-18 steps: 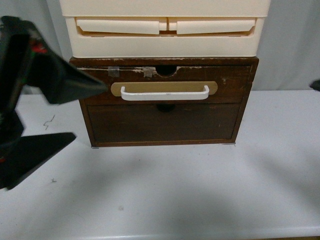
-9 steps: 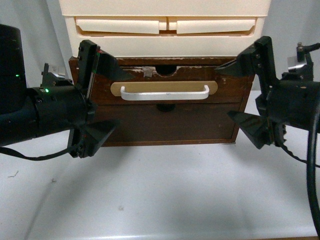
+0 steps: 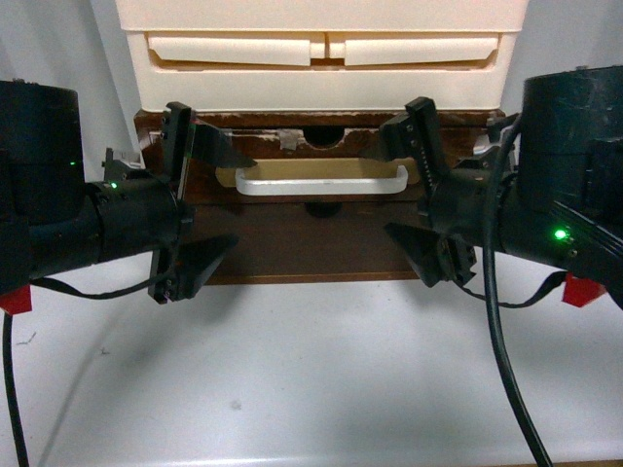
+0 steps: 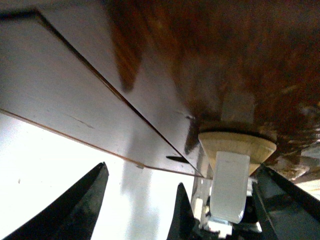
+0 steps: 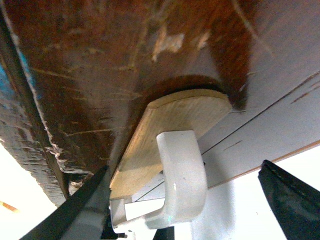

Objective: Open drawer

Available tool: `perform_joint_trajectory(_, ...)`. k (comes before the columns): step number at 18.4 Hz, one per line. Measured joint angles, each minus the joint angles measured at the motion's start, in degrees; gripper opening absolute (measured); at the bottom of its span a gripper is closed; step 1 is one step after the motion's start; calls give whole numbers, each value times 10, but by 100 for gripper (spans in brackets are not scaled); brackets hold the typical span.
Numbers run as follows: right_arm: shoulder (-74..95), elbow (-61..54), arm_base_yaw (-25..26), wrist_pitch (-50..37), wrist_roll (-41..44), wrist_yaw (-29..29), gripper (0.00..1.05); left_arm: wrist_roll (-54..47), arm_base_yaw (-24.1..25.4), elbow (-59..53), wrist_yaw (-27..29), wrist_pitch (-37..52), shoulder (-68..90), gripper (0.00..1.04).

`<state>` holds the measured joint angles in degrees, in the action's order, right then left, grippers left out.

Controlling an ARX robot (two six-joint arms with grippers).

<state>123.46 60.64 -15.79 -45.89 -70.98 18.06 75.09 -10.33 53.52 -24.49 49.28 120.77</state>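
The dark brown wooden drawer [image 3: 360,146] sits shut in its cabinet under the cream unit. Its white bar handle [image 3: 321,183] lies on a tan oval plate [image 3: 321,169]. My left gripper [image 3: 219,204] is open at the handle's left end, one finger above it and one below. My right gripper [image 3: 401,195] is open at the handle's right end, set the same way. In the left wrist view the handle [image 4: 230,190] and plate [image 4: 237,145] lie near one finger of the open gripper [image 4: 181,167]. In the right wrist view the handle [image 5: 182,175] lies between the open fingers [image 5: 85,205].
Cream plastic drawers [image 3: 321,58] stand on top of the cabinet. A plain dark brown panel [image 3: 311,243] without a handle fills the cabinet below the drawer. The white table [image 3: 311,370] runs in front. Black cables [image 3: 501,370] hang from both arms.
Both arms came into view and closed in on the drawer front. The right gripper has moved left to the handle's right end. The drawer has not moved.
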Motion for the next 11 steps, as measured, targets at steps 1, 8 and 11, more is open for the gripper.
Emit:
perform_joint_trajectory(1,4,5,-4,-1,0,-7,87,0,-1,2,1,-4,0,80)
perform_joint_trajectory(8,12,23,-11,5,5,-12,27,68,-4,14,-4,16,3,21)
perform_joint_trajectory(11,9,5,-15,-21,-41,-10,18,19,-7,-3,0,30,-6,13)
